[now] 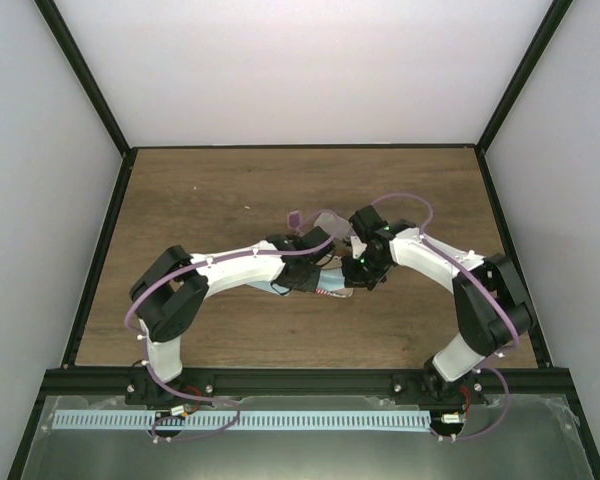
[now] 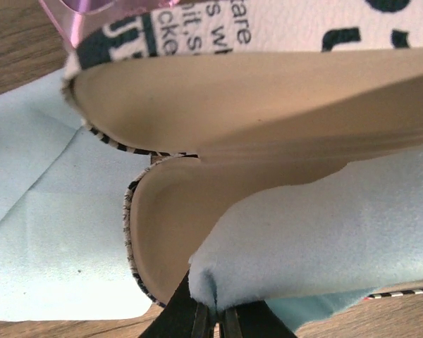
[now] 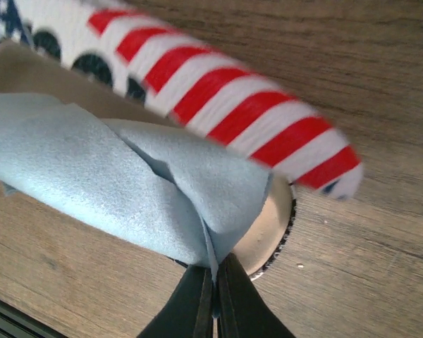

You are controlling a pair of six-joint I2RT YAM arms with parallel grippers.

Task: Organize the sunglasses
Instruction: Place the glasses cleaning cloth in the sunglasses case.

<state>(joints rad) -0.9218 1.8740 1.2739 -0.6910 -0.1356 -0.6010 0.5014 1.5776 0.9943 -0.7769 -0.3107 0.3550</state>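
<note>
Left tool (image 2: 213,320): closed, its dark fingertips pinching a fold of the cloth (image 2: 324,239) at the bottom of the left wrist view.
Right tool (image 3: 216,299): closed too, nipping a folded edge of the cloth at the bottom of the right wrist view.
Cloth: light blue and soft. It lies bunched in the lower shell of the case (image 2: 218,105) and reaches over the near rim to both tools.
Case: oval, hinged open, tan lining. The outside is white with black print where the left wrist sees it and red-and-white striped where the right wrist sees it. A black-and-white trim runs along the rim.
Flat cloth (image 2: 42,232): a second light-blue one, spread on the table (image 1: 210,190) under and to the left of the case in the left wrist view.
Sunglasses (image 1: 298,217): the purple-pink tinted pair, outside the case, just beyond its lid. Only a pink corner shows at the top left of the left wrist view. Whether it touches the lid cannot be told.
Table: brown wood grain. Both arms meet over its middle, the tools close together at the case.
</note>
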